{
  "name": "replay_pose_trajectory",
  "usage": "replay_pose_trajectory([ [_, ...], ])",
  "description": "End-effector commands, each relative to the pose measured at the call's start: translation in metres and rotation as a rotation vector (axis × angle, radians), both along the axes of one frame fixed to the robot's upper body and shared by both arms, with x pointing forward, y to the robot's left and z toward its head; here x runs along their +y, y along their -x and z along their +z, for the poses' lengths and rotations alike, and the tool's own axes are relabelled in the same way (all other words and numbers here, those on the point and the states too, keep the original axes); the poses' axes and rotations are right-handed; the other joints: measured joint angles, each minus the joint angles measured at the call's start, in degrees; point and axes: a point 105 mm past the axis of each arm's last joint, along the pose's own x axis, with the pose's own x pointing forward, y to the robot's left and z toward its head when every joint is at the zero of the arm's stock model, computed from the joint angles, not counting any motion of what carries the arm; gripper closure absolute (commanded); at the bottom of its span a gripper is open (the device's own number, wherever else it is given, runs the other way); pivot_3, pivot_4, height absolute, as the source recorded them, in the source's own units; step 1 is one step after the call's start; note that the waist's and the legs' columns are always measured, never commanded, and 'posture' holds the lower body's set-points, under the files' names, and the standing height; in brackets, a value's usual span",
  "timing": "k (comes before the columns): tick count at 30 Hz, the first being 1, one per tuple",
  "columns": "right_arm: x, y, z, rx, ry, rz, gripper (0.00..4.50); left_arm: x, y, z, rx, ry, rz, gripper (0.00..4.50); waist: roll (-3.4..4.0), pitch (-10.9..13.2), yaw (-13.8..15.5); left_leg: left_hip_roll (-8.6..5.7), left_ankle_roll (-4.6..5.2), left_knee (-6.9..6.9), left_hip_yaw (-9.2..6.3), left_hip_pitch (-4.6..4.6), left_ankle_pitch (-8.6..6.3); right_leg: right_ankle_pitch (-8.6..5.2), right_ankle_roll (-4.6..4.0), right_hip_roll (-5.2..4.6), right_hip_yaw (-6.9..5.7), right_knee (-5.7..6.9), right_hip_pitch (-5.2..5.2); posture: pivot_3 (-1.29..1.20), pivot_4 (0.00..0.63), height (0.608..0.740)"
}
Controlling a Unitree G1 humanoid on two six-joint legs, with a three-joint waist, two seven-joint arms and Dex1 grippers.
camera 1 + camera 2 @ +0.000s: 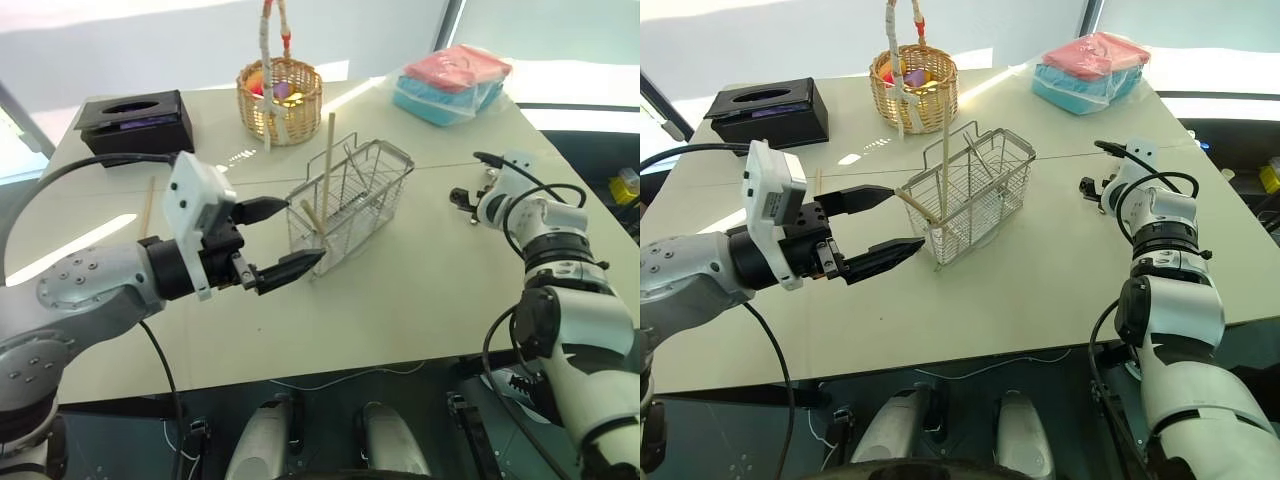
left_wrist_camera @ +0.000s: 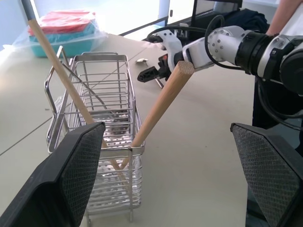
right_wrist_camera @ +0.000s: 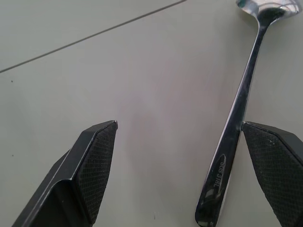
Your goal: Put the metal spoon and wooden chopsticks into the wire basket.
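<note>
Spoon [image 3: 239,123] flat on table [image 1: 430,290] right of basket [image 1: 350,205], chopsticks [image 1: 329,150] already in, wide-open right gripper [image 3: 189,156] straddling handle, left gripper [image 1: 280,238] open too, probably just needs closing and carrying over.

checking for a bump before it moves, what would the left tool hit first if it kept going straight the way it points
Probably the wire basket: the open left tool points at its near end, where the wooden chopsticks lean out. Depth is unclear, so the nearer chopstick might be touched first.
</note>
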Motion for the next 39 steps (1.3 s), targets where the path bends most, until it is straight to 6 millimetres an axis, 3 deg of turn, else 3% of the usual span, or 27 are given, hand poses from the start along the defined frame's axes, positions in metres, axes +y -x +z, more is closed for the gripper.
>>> replay_pose_trajectory([
  [1,0.003,-0.004,0.011,-0.033,-0.046,-0.010,0.15,0.001,0.002,0.010,-0.050,0.003,0.012,0.03,0.00,0.00,0.04,0.00,0.00,0.00,0.00,0.00,0.00,0.00,0.00,0.00,0.00,0.00,0.01,0.00,0.150,0.740],
  [7,0.001,-0.003,0.004,-0.018,-0.063,-0.036,0.15,0.002,0.004,0.011,-0.050,-0.002,0.029,0.03,0.00,0.00,0.02,0.00,0.01,0.01,-0.01,0.04,-0.01,0.00,0.00,0.00,0.00,0.00,0.07,0.00,0.150,0.740],
  [10,-0.012,-0.004,0.010,-0.045,0.140,-0.069,0.15,0.003,0.003,0.013,-0.054,0.004,0.040,0.03,0.00,0.00,0.00,0.00,0.00,0.01,-0.01,0.05,-0.01,0.00,-0.01,0.00,0.00,0.00,0.06,0.00,0.150,0.740],
  [14,-0.011,-0.006,0.008,-0.050,0.229,-0.058,0.15,0.002,0.003,0.015,-0.056,0.012,0.044,0.03,0.01,0.01,-0.03,0.00,-0.11,0.01,-0.01,0.04,0.06,0.00,0.00,0.00,0.00,0.00,0.03,0.00,0.150,0.740],
  [31,-0.009,-0.004,0.000,-0.027,0.175,-0.082,0.15,0.005,0.001,0.022,-0.080,0.034,0.089,0.03,0.01,0.01,0.02,0.00,-0.13,0.01,-0.01,0.04,0.08,0.01,0.01,0.02,0.00,0.04,0.04,0.00,0.150,0.740],
  [39,-0.018,-0.002,0.006,-0.030,0.176,-0.117,0.15,0.004,0.002,0.024,-0.086,0.050,0.099,0.03,0.01,0.01,0.04,0.00,-0.13,0.01,-0.02,0.04,0.08,0.01,0.01,0.02,0.00,0.04,0.04,0.00,0.150,0.740],
])
